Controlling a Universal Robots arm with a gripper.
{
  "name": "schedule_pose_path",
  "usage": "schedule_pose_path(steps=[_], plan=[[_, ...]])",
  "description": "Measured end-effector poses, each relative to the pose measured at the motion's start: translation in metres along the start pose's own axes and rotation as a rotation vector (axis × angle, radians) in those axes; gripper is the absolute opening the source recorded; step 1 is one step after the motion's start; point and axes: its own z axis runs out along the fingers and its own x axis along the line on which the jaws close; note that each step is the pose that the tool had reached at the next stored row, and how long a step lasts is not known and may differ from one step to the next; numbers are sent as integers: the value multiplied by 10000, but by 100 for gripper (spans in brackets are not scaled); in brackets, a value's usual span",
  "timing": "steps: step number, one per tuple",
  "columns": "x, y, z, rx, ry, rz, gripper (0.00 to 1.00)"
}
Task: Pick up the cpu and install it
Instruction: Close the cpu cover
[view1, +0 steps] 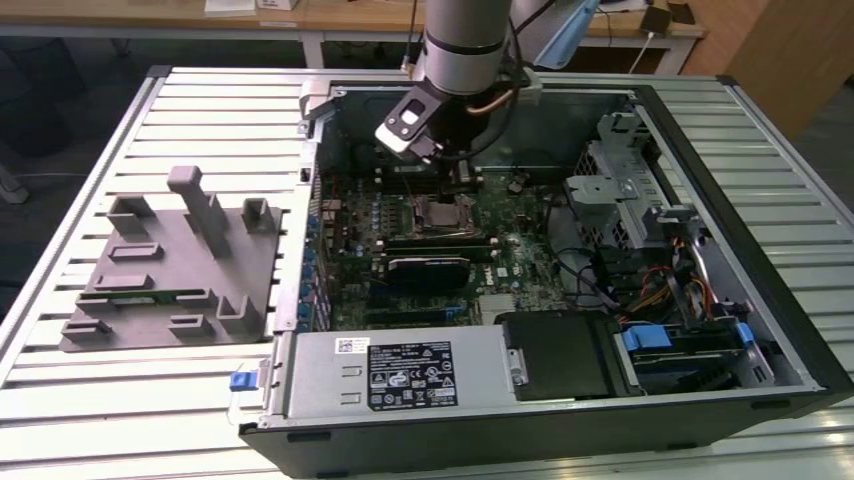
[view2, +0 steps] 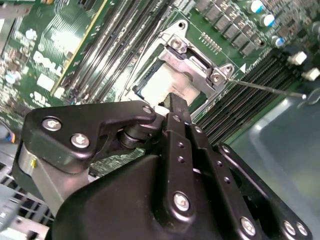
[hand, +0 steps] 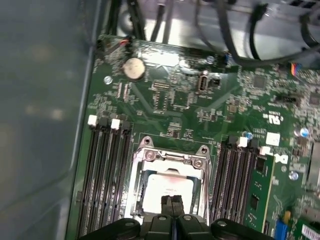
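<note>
We log the open case (view1: 787, 330) lying on the slatted table (view1: 80, 400); the holder (view1: 174, 270) lies on the same table, just beside the case on the exterior view's left; inside the case the motherboard (view1: 521, 215) lies flat; the power supply (view1: 400, 375) sits in front of it, the drive cage (view1: 621, 190) to the exterior view's right; in the first wrist view the cpu (hand: 170, 187) sits within the socket (hand: 137, 170); memory slots (hand: 105, 170) flank the socket on both sides; the gripper (hand: 172, 206) hangs directly over the cpu; contact we cannot tell.
</note>
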Motion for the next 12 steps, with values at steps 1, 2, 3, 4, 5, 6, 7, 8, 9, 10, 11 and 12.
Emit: schedule_pose_path(steps=[1,2,3,4,5,6,7,8,9,10,11,12], plan=[[0,0,0,-3,-1,-179,11],[0,0,1,-7,-2,-359,11],[0,0,1,-10,-3,-549,11],[0,0,1,-14,-4,-730,11],[0,0,2,-17,-5,-909,11],[0,0,2,-21,-6,-1089,11],[0,0,2,-23,-7,-1270,11],[0,0,3,-27,-8,-1448,11],[0,0,3,-30,-10,-1640,11],[0,0,3,-34,-10,-1808,11],[0,0,3,-37,-11,-2005,11],[0,0,4,-40,-13,-2185,11]])
